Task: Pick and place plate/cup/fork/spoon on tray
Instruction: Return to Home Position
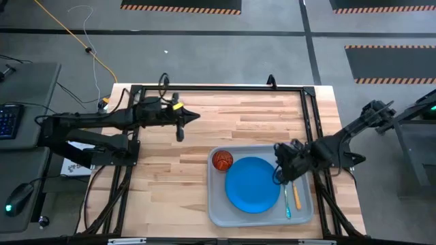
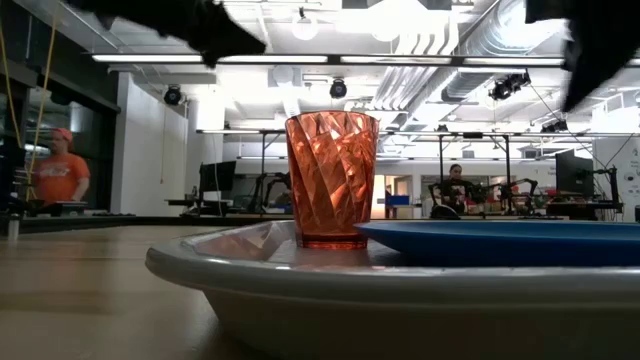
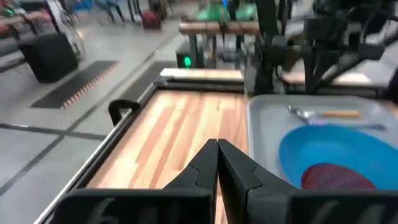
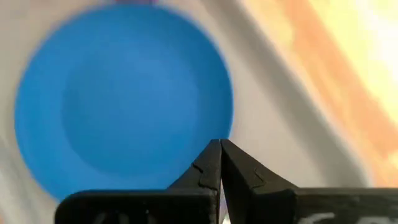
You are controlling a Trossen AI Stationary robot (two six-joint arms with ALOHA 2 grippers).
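Observation:
The light-grey tray (image 1: 221,211) lies at the table's near right. On it rest the blue plate (image 1: 253,184), the red-orange cup (image 1: 222,160) upright at the tray's far left corner, and, beside the plate's right, the orange-handled spoon (image 1: 296,197) and the blue-handled fork (image 1: 287,201). My right gripper (image 1: 280,170) is shut and empty above the plate's right edge; the plate also shows in the right wrist view (image 4: 118,93). My left gripper (image 1: 196,117) is shut and empty, raised over the table's far left part.
A black frame (image 1: 218,88) runs around the table's edges. Bare wood (image 1: 170,184) lies left of the tray. In the low view, people (image 2: 58,170) show in the room behind the table.

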